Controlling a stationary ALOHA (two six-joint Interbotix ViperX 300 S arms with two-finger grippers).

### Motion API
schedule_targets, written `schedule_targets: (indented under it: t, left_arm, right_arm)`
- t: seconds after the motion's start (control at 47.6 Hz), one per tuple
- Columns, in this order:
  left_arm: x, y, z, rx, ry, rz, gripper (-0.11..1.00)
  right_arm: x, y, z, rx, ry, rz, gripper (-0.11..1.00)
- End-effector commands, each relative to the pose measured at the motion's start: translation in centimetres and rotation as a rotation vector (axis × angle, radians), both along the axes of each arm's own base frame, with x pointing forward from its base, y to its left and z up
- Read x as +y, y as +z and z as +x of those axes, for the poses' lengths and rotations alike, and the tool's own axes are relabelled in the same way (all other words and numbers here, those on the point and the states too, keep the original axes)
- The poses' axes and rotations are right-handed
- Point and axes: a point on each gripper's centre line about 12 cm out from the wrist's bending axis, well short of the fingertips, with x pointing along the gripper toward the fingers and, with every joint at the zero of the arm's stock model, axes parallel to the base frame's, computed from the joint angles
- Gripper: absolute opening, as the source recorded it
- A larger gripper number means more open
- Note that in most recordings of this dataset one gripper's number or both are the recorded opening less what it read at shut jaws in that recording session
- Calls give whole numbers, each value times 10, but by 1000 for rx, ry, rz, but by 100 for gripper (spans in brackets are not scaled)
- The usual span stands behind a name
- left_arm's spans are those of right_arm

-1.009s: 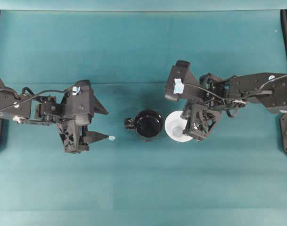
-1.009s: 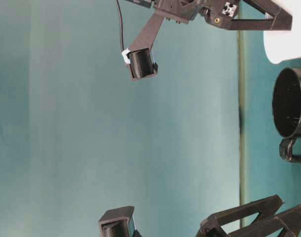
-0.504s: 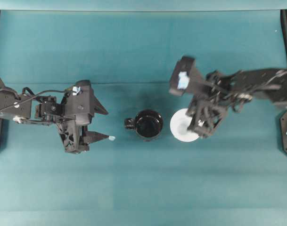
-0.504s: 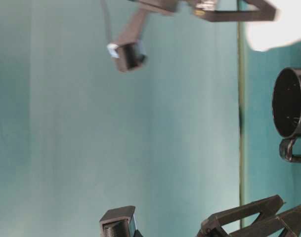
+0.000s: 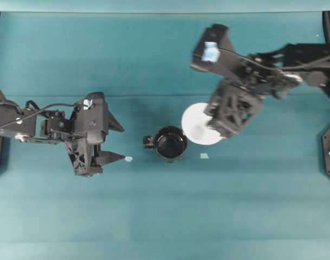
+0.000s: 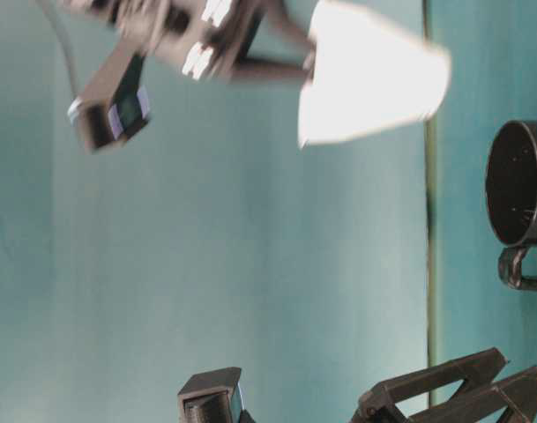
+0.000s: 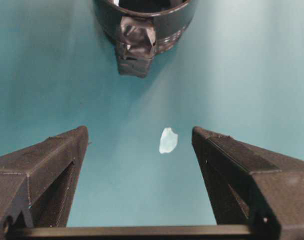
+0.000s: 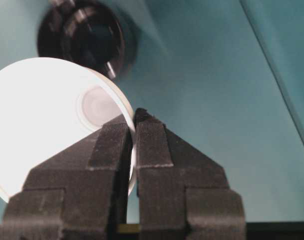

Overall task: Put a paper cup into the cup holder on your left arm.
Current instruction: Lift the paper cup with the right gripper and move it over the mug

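Observation:
The white paper cup (image 5: 197, 127) hangs in the air, pinched by its rim wall in my right gripper (image 5: 211, 125), just right of and above the black cup holder (image 5: 170, 143). In the right wrist view the jaws are shut on the cup's wall (image 8: 52, 120) and the holder (image 8: 84, 37) lies beyond it. The table-level view shows the cup (image 6: 369, 84) well above the table and the holder (image 6: 519, 185). My left gripper (image 5: 118, 142) is open and empty, left of the holder, whose knob handle (image 7: 136, 47) faces it.
A small pale scrap (image 5: 204, 156) lies on the teal cloth right of the holder. Another scrap (image 7: 167, 140) lies between my left fingers, also in the overhead view (image 5: 129, 159). Black frame rails run along both table sides.
My right gripper has lifted the paper cup off the table and swung it up and slightly toward the holder. A scrap shows where the cup stood. The left arm has not moved.

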Motion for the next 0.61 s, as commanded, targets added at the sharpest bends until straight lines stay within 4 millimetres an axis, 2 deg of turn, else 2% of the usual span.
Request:
schedule_targets:
  t: [0.0, 0.126, 0.336, 0.588]
  left_arm:
    - [0, 5, 3, -18, 1, -1, 88]
    - [0, 5, 3, -18, 0, 0, 88]
    - [0, 5, 3, -18, 1, -1, 88]
    - [0, 5, 3, -18, 0, 0, 88]
  right_arm:
    - [5, 16, 16, -49, 9, 0, -4]
    - [5, 13, 33, -46, 18, 0, -4]
    - [3, 0, 47, -32, 17, 0, -4]
    - [4, -34, 53, 8, 21, 2, -4]
